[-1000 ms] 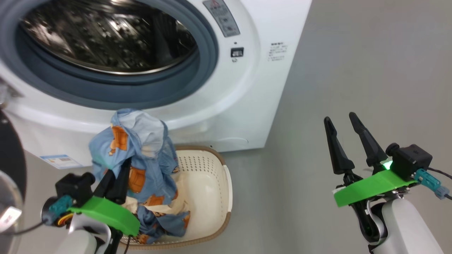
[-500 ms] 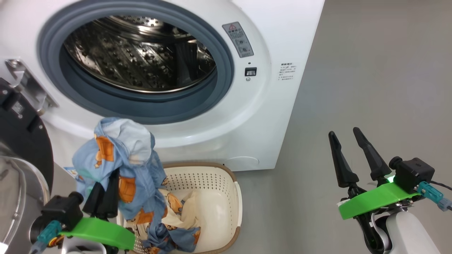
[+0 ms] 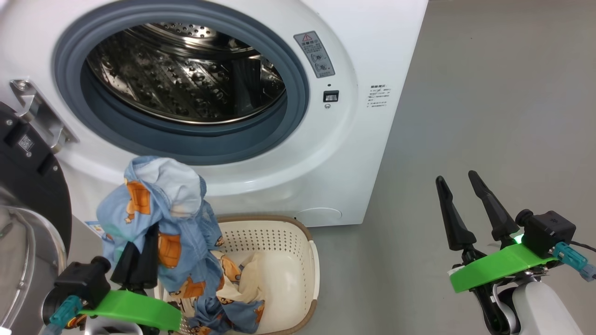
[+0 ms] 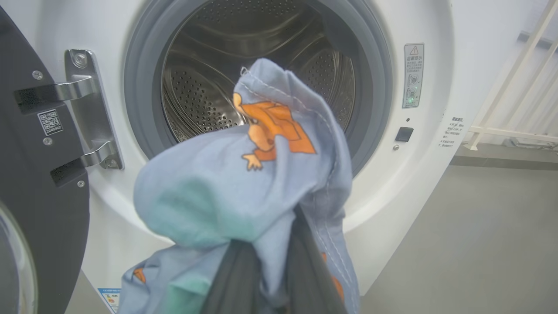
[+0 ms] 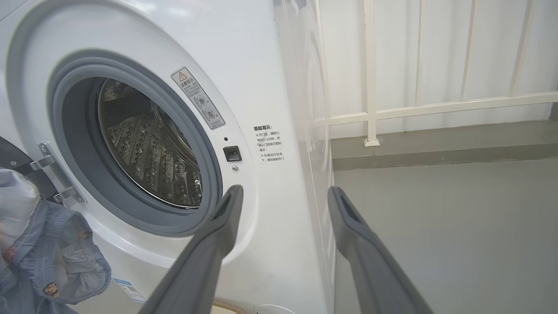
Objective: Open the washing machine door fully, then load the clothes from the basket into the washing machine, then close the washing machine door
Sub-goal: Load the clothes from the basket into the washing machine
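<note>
Head view, nearest first: the left gripper sits low at the left, its fingers pinched together on a fold of the clothes, which drape over the fingertips and hide them. The right gripper hangs at the right over bare floor, fingers wide apart and holding nothing.

The blue printed cloth stands in a bunch above the left gripper. Its tail, with the cream cloth, trails down into the basket, which sits on the floor just in front of the washer. The door is swung out at the left, close beside the left gripper. Beyond, the drum looks empty inside its gasket.

Loading seems barely begun, and several risks follow:
- The grip holds only a fold, so the weight of the hanging tail may pull the cloth free on the way up.
- The tail may catch the basket rim and drag or tip the basket.
- A low or short reach may leave cloth draped over the gasket lip, where the door would later trap it.
- A leftward swing may knock the door or its hinge.
</note>
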